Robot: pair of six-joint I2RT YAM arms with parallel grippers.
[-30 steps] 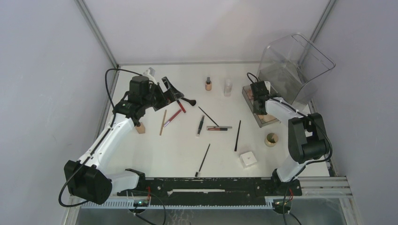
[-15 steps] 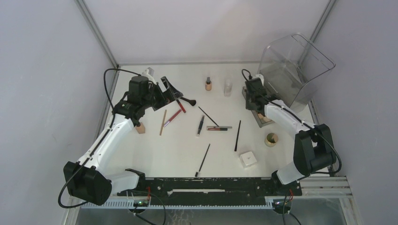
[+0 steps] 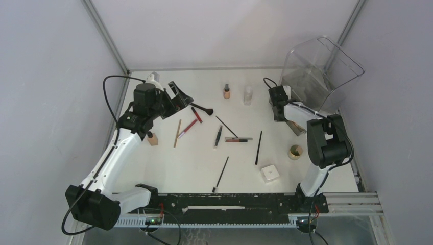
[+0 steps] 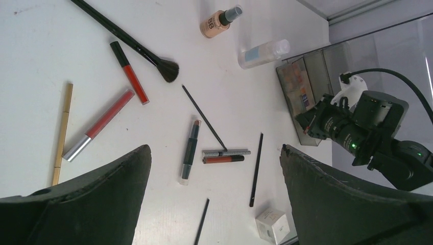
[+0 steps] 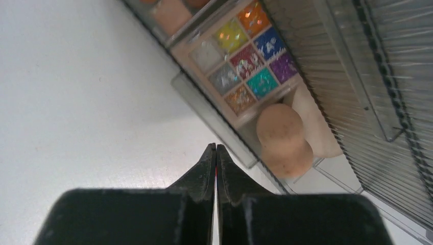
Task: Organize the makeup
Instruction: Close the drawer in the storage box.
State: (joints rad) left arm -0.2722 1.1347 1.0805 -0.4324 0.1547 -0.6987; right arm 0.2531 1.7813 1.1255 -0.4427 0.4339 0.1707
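Many small cosmetics (image 3: 218, 137) lie scattered over the white table (image 3: 194, 161): a fan-headed black brush (image 4: 127, 41), red lip sticks (image 4: 129, 72), a gold pencil (image 4: 62, 132), thin black brushes (image 3: 259, 147), a tan dark-capped bottle (image 4: 217, 21) and a white box (image 3: 269, 173). A glitter palette (image 5: 245, 58) of bright squares and a tan sponge (image 5: 283, 140) sit in a clear tray (image 5: 212, 120) beside the big bin (image 3: 327, 66). The left claw (image 3: 179, 97) hangs spread wide at the far left. The right claw (image 5: 214, 150) is pinched together on nothing, just beside the tray.
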